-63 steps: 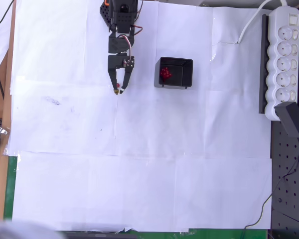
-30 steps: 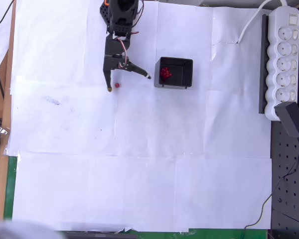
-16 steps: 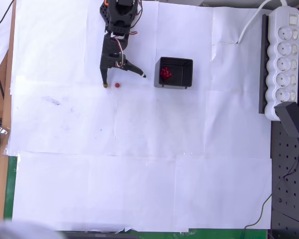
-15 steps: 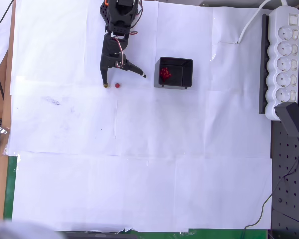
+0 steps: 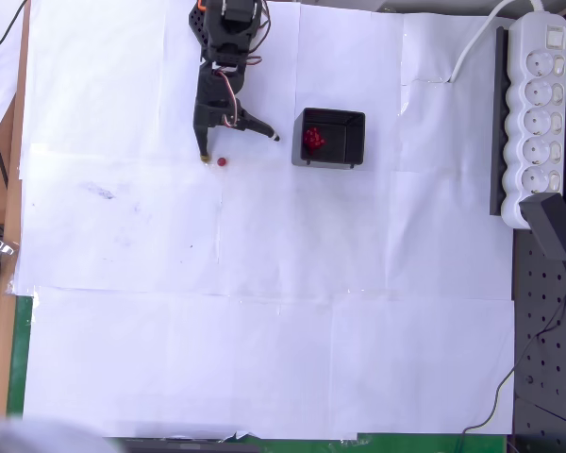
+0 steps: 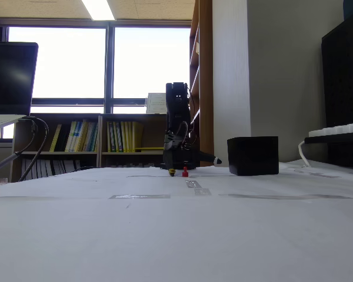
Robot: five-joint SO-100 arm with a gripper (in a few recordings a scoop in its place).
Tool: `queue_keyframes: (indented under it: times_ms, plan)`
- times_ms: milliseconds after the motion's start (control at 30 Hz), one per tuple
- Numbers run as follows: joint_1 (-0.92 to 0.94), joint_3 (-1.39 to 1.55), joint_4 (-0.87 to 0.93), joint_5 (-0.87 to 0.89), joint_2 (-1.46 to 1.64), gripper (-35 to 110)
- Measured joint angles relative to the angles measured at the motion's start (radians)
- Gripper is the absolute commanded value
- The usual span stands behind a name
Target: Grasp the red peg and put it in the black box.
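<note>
No writing or brand is readable anywhere. In the overhead view the gripper (image 5: 241,147) stands with its fingers spread wide: one tip touches down on the white paper of the worktop (image 5: 264,311), the other points toward the black box (image 5: 329,138). The red peg (image 5: 222,161) lies on the paper just beside the lower tip, a little to its right, and nothing is pinching it. The overhead view also looks into the box, where a clump of red pieces (image 5: 312,140) sits on the floor; at the right edge lies a white power strip (image 5: 537,118).

The fixed view, low at the worktop (image 6: 176,235), gives what the other cannot: the red peg (image 6: 185,172) stands upright on the paper, in front of the gripper (image 6: 191,165), and the black box (image 6: 253,155) shows only its closed outer wall. Behind are bookshelves (image 6: 100,138) and bright windows.
</note>
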Motion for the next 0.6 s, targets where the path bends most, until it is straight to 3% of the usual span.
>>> queue_keyframes:
  times_ms: [600]
  plan:
    - [0.006, 0.0, 0.0, -0.025, 0.023, 67]
